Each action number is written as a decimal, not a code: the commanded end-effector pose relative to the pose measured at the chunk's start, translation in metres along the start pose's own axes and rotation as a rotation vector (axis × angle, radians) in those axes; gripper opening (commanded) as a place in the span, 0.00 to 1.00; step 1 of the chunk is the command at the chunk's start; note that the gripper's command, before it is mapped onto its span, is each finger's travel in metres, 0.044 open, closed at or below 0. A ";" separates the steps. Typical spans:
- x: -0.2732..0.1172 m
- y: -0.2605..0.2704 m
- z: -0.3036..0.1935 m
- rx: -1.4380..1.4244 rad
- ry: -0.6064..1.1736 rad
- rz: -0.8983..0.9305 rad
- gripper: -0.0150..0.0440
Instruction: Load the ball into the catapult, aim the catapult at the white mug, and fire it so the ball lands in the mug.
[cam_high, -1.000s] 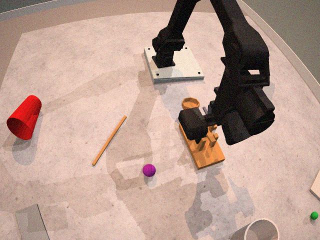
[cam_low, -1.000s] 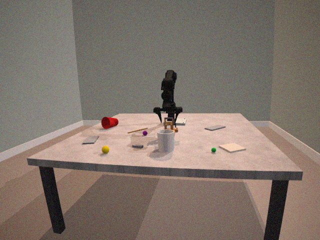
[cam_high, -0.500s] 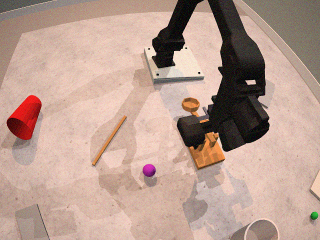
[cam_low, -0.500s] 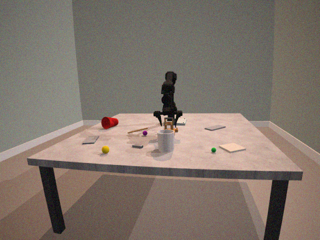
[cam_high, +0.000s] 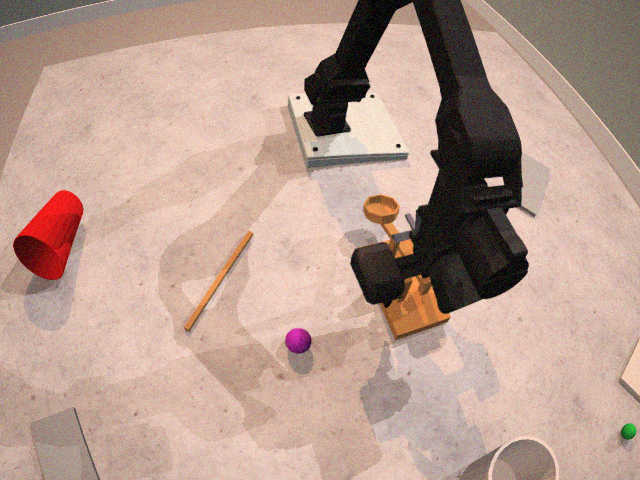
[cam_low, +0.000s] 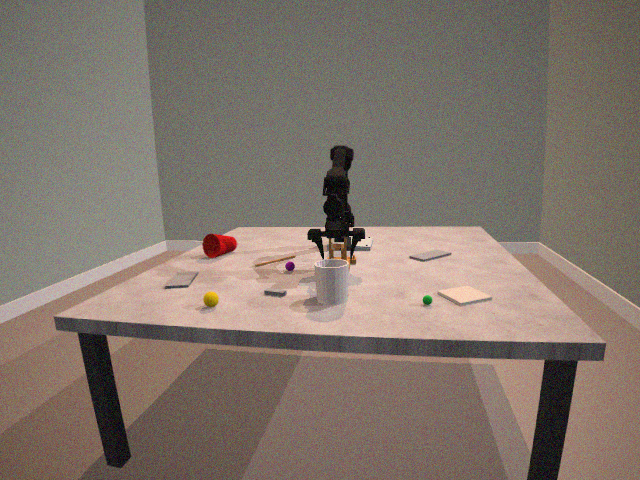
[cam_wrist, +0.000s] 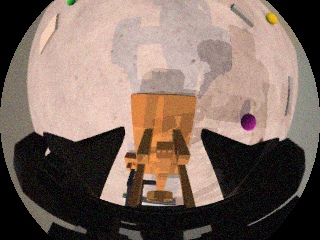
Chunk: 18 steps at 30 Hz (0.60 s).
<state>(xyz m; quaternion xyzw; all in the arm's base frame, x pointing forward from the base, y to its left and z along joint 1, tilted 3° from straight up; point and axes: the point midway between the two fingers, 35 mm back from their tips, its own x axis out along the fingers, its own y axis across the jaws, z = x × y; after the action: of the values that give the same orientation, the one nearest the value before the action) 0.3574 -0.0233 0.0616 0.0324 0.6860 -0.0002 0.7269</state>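
The orange wooden catapult (cam_high: 413, 317) (cam_low: 342, 251) (cam_wrist: 162, 116) stands mid-table, its empty cup (cam_high: 381, 207) pointing toward the arm's base. My gripper (cam_high: 413, 281) (cam_low: 337, 246) (cam_wrist: 163, 132) is open and empty, lowered over the catapult with one finger on each side of its frame. A purple ball (cam_high: 298, 339) (cam_low: 289, 265) (cam_wrist: 248, 122) lies on the table to the catapult's left in the top view. The white mug (cam_high: 523, 440) (cam_low: 331, 281) stands upright near the table's front, in line with the catapult in the exterior view.
A yellow ball (cam_low: 210, 298) (cam_wrist: 271, 19) and a green ball (cam_high: 628, 430) (cam_low: 427, 299) lie near the front. A red cup (cam_high: 49, 235) (cam_low: 219, 244) lies on its side. A wooden stick (cam_high: 218, 280), grey slabs (cam_low: 181, 279) (cam_low: 430, 255) and a beige tile (cam_low: 464, 295) lie about.
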 end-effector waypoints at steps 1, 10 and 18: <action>0.006 0.000 -0.003 0.004 0.011 0.003 1.00; 0.003 0.000 -0.001 0.000 0.003 0.000 0.78; 0.003 0.000 -0.001 0.000 0.003 0.000 0.45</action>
<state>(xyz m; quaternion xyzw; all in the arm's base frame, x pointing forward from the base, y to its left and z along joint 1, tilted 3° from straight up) 0.3567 -0.0229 0.0586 0.0329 0.6871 0.0003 0.7258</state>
